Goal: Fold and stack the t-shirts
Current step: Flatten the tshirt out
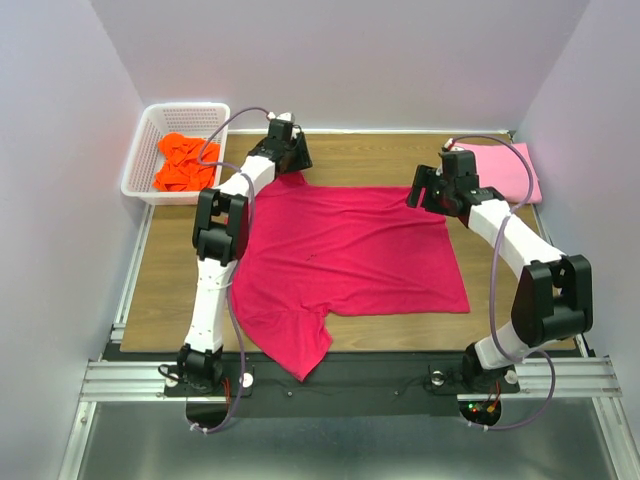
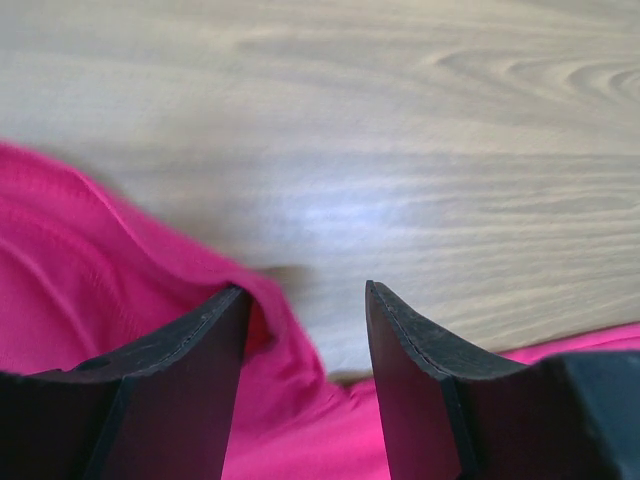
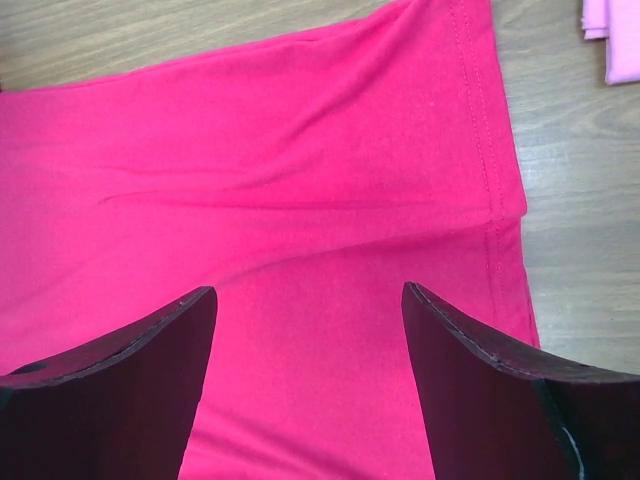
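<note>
The crimson-red t-shirt (image 1: 345, 255) lies spread on the wooden table, one part hanging over the near edge. My left gripper (image 1: 290, 158) is open at the shirt's far left corner; in the left wrist view a raised fold of red cloth (image 2: 120, 290) lies between and beside its fingers (image 2: 190, 380). My right gripper (image 1: 425, 195) is open just above the shirt's far right corner; its wrist view shows the hem (image 3: 490, 180) under it. The light pink t-shirt (image 1: 505, 170) lies folded at the far right. The bright orange t-shirt (image 1: 185, 162) is crumpled in the basket.
A white plastic lattice basket (image 1: 145, 150) stands at the far left on the table's corner. Bare wood (image 1: 170, 270) shows left of the red shirt. White walls close in the cell on three sides. A strip of the pink shirt (image 3: 615, 35) shows in the right wrist view.
</note>
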Robot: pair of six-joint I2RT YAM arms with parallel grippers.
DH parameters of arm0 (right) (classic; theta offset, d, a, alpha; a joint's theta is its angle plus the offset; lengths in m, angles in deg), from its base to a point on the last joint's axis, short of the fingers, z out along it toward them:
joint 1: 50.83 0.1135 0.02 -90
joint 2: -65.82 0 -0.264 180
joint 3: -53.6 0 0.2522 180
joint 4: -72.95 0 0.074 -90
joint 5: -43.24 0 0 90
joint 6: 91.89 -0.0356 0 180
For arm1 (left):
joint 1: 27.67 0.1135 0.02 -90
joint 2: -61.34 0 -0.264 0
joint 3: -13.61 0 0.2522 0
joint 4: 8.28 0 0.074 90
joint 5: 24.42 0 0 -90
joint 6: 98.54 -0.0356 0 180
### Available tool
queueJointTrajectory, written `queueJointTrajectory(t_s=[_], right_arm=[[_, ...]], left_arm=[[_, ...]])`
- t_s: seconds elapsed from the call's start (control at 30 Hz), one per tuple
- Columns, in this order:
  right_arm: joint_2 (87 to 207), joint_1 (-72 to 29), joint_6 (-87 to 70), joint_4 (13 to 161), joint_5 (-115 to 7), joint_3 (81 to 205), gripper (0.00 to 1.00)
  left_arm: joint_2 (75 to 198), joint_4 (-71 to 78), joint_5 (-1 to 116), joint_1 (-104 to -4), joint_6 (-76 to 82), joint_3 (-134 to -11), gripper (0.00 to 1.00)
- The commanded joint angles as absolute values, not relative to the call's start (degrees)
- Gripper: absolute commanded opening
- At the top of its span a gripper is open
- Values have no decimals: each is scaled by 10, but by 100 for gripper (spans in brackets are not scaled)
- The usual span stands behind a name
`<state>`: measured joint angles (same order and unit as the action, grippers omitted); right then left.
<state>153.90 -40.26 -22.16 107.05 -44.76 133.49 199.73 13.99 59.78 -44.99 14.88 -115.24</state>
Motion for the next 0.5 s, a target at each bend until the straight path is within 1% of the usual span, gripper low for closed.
queueJointTrajectory(t_s=[0.0,0.1,0.23,0.47], right_arm=[[1513,-404,-212,1065,-432,1331,80],[1509,-404,-211,1068,-431,1330,80],[1506,-405,-211,1072,-431,1328,80],[1512,-405,-217,1073,-439,1327,80]], left_arm=[[2012,74,555,-454,102,-1235,60],[2014,39,515,-457,78,-1250,61],[1987,22,505,-466,31,-1239,61],[1898,20,614,-460,67,-1103,61]])
